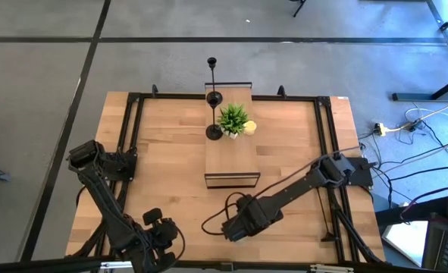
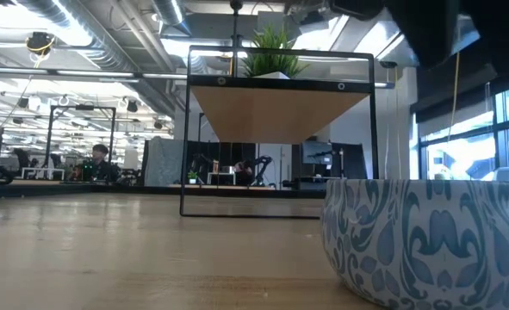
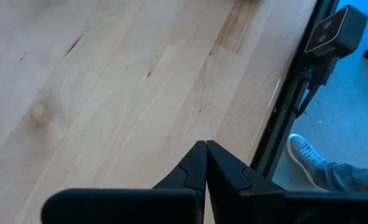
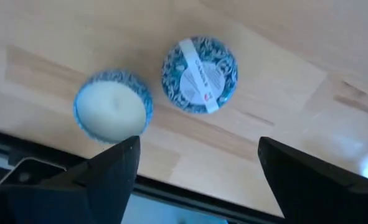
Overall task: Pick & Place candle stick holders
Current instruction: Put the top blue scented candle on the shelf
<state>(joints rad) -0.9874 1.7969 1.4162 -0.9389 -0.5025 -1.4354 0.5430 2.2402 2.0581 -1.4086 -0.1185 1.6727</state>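
Wooden table [image 1: 170,167] carries a small shelf [image 1: 230,155] bearing candle stick holders [image 1: 214,114]. Right gripper [image 4: 196,155] spread wide over two blue patterned candles [image 4: 200,74], label unreadable. Left gripper [image 3: 205,163] clenched, empty.

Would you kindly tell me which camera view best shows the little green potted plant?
The high view: the green potted plant sits in full on the raised wooden shelf, beside the black candle stick holders. The low view catches only its leaves and part of its pot above the shelf edge. Neither wrist view shows it.
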